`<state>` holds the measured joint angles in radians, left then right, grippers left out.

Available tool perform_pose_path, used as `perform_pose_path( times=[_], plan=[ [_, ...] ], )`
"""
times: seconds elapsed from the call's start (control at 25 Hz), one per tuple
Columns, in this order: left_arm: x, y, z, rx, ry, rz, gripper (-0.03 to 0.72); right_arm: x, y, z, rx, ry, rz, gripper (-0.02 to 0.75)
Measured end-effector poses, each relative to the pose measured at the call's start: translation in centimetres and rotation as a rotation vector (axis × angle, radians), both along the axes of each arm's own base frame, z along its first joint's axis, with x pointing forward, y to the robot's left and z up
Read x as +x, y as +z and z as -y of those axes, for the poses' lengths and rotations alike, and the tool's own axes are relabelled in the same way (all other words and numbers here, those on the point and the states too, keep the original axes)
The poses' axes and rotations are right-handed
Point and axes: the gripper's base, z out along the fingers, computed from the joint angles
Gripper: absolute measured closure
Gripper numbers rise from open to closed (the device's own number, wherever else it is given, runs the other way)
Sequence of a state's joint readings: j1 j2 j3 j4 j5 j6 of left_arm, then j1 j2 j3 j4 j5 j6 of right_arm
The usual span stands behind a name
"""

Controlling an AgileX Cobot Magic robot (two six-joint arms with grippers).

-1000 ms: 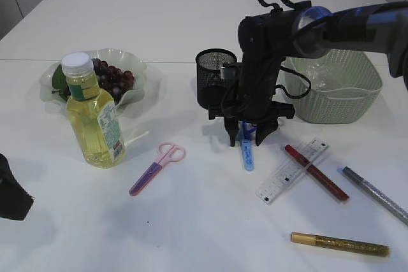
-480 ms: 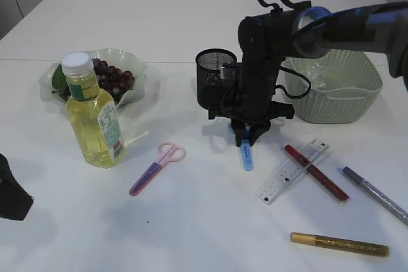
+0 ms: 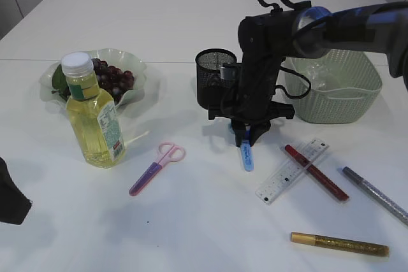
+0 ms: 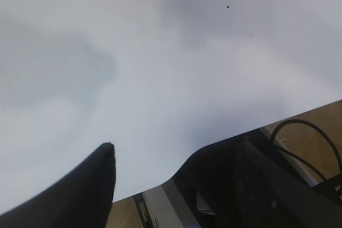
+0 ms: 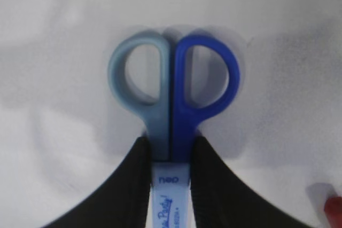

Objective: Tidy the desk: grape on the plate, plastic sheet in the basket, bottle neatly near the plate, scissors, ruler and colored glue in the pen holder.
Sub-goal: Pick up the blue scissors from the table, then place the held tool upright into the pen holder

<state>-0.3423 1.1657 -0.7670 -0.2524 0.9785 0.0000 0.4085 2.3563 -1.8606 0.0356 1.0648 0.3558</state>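
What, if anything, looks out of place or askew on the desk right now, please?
The red pen lies crossed over the ruler. The pink scissors, silver pen and gold pen lie scattered at odd angles. The right gripper is shut on the blue scissors. Nothing looks spilled or damaged.

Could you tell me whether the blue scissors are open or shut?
Shut: the blue scissors' two handle loops sit side by side, touching, with the right gripper clamped on them.
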Motion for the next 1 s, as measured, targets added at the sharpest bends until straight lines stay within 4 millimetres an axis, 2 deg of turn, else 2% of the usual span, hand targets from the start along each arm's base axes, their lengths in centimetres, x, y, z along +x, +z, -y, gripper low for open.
perform_pose_path(
  times=[0.2, 0.48, 0.76, 1.0],
  plan=[
    [0.0, 0.0, 0.0, 0.000, 0.000, 0.000, 0.182, 0.0, 1.2, 0.4, 0.013, 0.021, 0.007, 0.543],
    [0.0, 0.0, 0.0, 0.001, -0.001, -0.002, 0.182, 0.5, 4.8, 2.3, 0.162, 0.033, 0.038, 0.543],
    [0.0, 0.0, 0.0, 0.001, -0.001, -0.002, 0.183, 1.1, 9.5, 4.9, 0.479, 0.081, 0.104, 0.543],
    [-0.2, -0.1, 0.0, 0.002, -0.005, -0.027, 0.183, 2.7, 12.2, 7.3, 0.793, 0.156, 0.296, 0.543]
  ],
)
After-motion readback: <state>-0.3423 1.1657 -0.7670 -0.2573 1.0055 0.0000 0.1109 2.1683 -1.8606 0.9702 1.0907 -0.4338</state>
